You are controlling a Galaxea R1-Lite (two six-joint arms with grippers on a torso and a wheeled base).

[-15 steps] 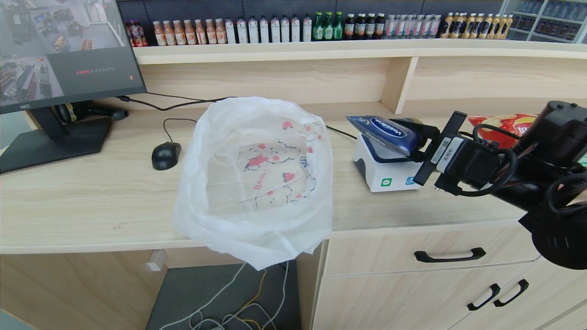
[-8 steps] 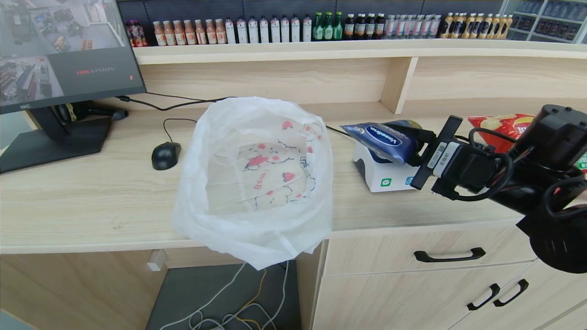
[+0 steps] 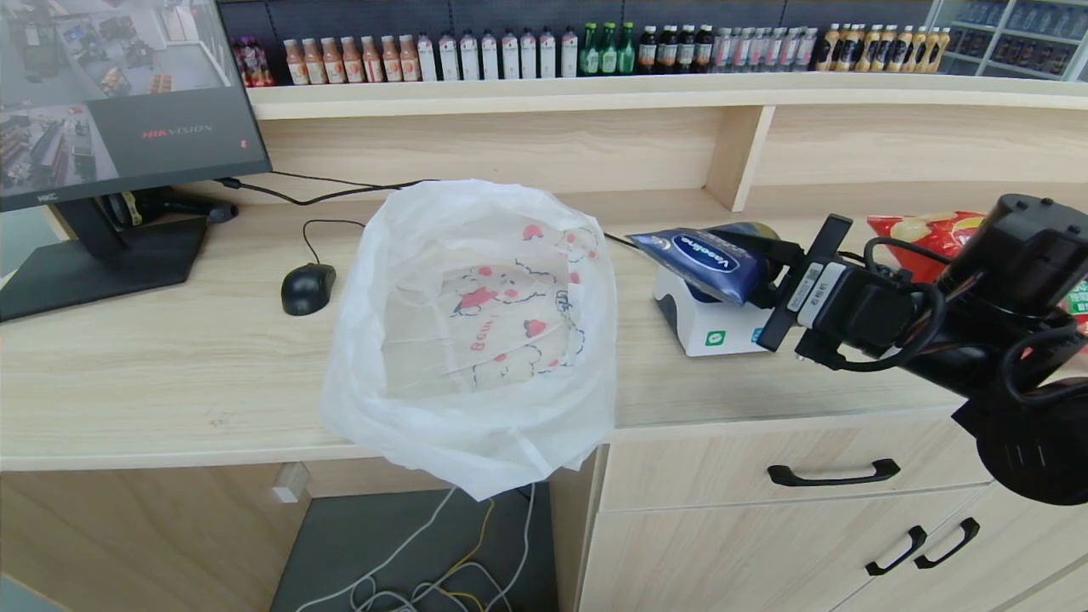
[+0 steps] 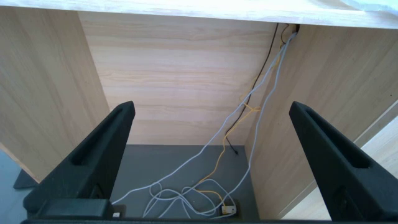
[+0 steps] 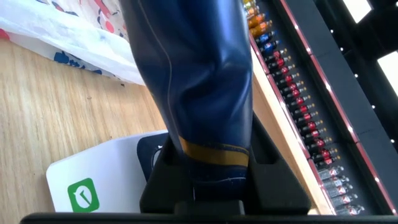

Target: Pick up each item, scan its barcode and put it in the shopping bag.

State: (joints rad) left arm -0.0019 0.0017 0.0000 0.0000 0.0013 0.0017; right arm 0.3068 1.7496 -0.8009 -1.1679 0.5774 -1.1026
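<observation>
My right pincer (image 3: 765, 270) pinches the blue tube (image 3: 699, 257) at its cap end, which I think is stiffer. The body looks soft and slippery. My left pincer (image 4: 211, 121) is spread.

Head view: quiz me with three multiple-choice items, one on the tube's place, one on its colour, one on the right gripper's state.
1. Where is the tube?
A inside the bag
B above the scanner
C on the floor

2. What colour is the tube?
A red
B dark blue
C green

3. How is the right gripper?
A open
B shut on nothing
C shut on the tube

Answers:
1 B: the tube hangs over the white scanner, clear of the bag.
2 B: its body is dark blue.
3 C: the gripper clamps the tube's end.
</observation>
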